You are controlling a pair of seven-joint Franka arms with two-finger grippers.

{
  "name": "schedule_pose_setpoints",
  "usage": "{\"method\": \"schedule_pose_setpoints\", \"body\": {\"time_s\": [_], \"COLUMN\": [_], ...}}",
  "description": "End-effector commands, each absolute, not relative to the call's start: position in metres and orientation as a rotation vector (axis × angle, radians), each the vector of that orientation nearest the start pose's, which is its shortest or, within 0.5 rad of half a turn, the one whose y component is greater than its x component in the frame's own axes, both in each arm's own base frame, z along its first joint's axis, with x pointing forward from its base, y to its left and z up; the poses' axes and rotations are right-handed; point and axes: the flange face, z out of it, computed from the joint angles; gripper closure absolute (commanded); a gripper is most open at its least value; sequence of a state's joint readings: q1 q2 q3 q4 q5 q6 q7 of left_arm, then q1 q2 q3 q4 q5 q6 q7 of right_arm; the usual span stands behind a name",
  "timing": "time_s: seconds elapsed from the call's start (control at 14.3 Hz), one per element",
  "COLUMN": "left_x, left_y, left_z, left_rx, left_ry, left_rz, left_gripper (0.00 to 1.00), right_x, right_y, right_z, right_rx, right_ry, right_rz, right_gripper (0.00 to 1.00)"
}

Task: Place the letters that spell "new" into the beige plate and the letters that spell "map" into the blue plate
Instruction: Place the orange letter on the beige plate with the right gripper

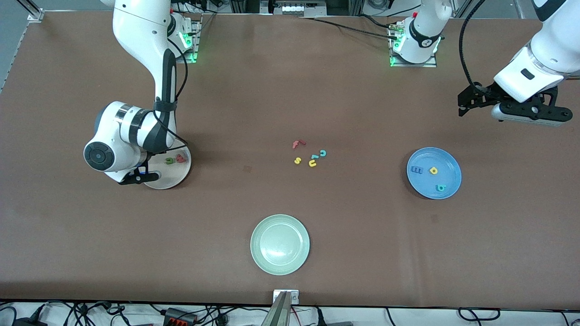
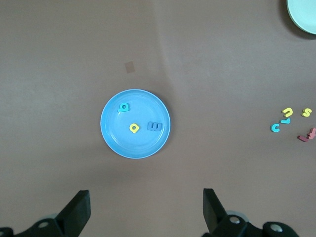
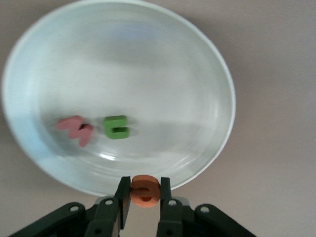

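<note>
Right gripper [image 3: 144, 193], pinching the orange e [image 3: 144, 190], hangs over the beige plate's [image 3: 217, 84] rim; the plate's middle lies just inward. Left gripper [image 2: 145, 210] waits, spread.

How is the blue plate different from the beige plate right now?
The blue plate is bright blue; the beige plate is off-white.

The blue plate holds three letters: a blue m, a yellow a and a teal p. The beige plate holds only two, a green n and a pink-red w.

The right gripper holds an orange e over the beige plate; the open left gripper is only near the blue plate.

Both are round.
</note>
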State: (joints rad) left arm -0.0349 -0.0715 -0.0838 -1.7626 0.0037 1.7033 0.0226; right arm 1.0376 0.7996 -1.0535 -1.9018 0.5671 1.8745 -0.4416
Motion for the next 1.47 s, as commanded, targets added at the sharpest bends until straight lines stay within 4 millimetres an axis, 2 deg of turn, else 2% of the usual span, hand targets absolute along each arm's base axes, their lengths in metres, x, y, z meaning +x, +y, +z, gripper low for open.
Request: {"method": "schedule_pose_setpoints", "body": {"time_s": [0.0, 0.14, 0.21, 0.28, 0.35, 0.7, 0.91, 1.19, 1.4], "left_x": [0.533, 0.532, 0.532, 0.532, 0.532, 0.532, 0.531, 0.531, 0.531], "left_y": [-0.064, -0.065, -0.066, -0.066, -0.066, -0.067, -0.067, -0.07, -0.072], "left_z": [0.591, 0.59, 0.591, 0.591, 0.591, 0.591, 0.592, 0.592, 0.592], "left_rx": [-3.115, -3.115, -3.115, -3.115, -3.115, -3.116, -3.119, -3.119, -3.118], "left_ry": [0.246, 0.248, 0.25, 0.25, 0.25, 0.252, 0.25, 0.257, 0.264], "left_rz": [-0.041, -0.029, -0.029, -0.027, -0.027, -0.029, -0.029, -0.029, -0.027], "left_gripper": [0.0, 0.0, 0.0, 0.0, 0.0, 0.0, 0.0, 0.0, 0.0], "right_x": [0.57, 0.574, 0.576, 0.576, 0.577, 0.578, 0.595, 0.603, 0.618], "right_y": [0.047, 0.047, 0.047, 0.048, 0.048, 0.06, 0.055, 0.057, 0.056], "right_z": [0.224, 0.226, 0.227, 0.226, 0.226, 0.232, 0.267, 0.278, 0.296], "right_rx": [-3.207, -3.202, -3.202, -3.207, -3.203, -3.198, -3.226, -3.231, -3.237], "right_ry": [-0.255, -0.245, -0.24, -0.214, -0.199, -0.203, -0.209, -0.207, -0.218], "right_rz": [0.532, 0.509, 0.484, 0.467, 0.455, 0.443, 0.336, 0.292, 0.223], "right_gripper": [0.84, 0.82, 0.7, 0.3, 0.0, 0.0, 0.0, 0.0, 0.0]}}
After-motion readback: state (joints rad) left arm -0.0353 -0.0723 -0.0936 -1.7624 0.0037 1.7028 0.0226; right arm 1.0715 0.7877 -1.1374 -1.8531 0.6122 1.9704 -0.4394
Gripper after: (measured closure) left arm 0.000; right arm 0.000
